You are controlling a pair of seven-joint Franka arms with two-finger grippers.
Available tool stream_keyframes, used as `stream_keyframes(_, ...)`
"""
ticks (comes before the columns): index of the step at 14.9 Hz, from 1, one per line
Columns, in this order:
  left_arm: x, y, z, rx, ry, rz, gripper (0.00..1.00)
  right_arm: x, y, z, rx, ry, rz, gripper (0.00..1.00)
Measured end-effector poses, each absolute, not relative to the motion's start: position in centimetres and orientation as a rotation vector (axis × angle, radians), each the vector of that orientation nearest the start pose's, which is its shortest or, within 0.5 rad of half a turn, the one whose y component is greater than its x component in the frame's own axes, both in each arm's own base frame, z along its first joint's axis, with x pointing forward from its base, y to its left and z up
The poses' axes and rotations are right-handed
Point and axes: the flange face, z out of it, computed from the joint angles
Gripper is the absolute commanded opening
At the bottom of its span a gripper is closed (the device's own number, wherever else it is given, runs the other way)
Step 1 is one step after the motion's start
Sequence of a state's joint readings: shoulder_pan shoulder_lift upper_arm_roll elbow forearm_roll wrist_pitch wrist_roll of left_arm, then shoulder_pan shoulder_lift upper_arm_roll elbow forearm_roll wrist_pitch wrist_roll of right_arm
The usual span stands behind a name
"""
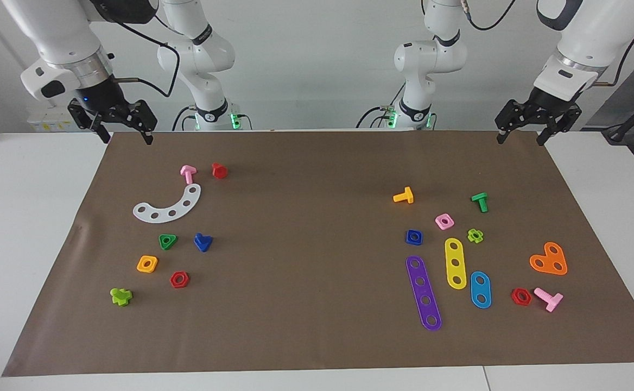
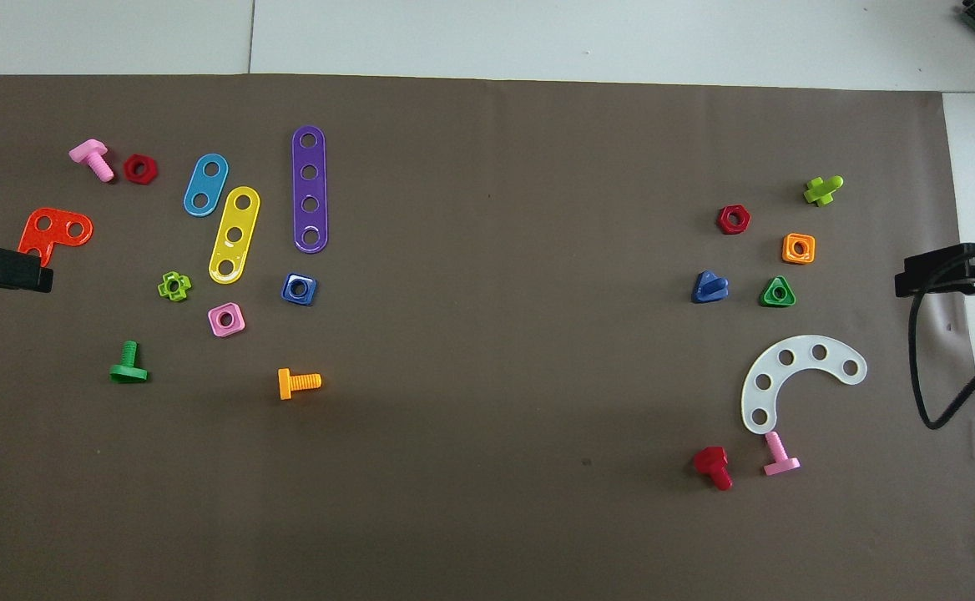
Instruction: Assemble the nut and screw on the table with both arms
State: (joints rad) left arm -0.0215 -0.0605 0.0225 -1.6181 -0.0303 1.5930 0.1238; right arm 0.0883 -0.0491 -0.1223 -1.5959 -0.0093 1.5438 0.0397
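In the facing view, the left claw (image 1: 519,140) and the right claw (image 1: 124,137) are seen raised over the mat's robot-side corners, both released and empty. The nut (image 1: 413,237) lies flat on the worktop (image 1: 2,217) toward the left arm's end, just beside the pink nut (image 1: 444,221), so the wrong piece could be nudged or taken.

In the overhead view, the screw (image 2: 709,287) is found toward the right arm's end, near the green nut (image 2: 778,293); its odd head could be pinched badly and slip.
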Motion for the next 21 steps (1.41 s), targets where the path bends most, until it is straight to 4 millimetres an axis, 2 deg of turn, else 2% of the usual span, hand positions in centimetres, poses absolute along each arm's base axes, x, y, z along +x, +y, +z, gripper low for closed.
stream_keyframes(21, 53.79, -0.23, 63.72, -3.164, 0.194, -0.059, 1.0, 53.93, -2.11, 63.8, -3.142, 0.12, -0.036, 1.0)
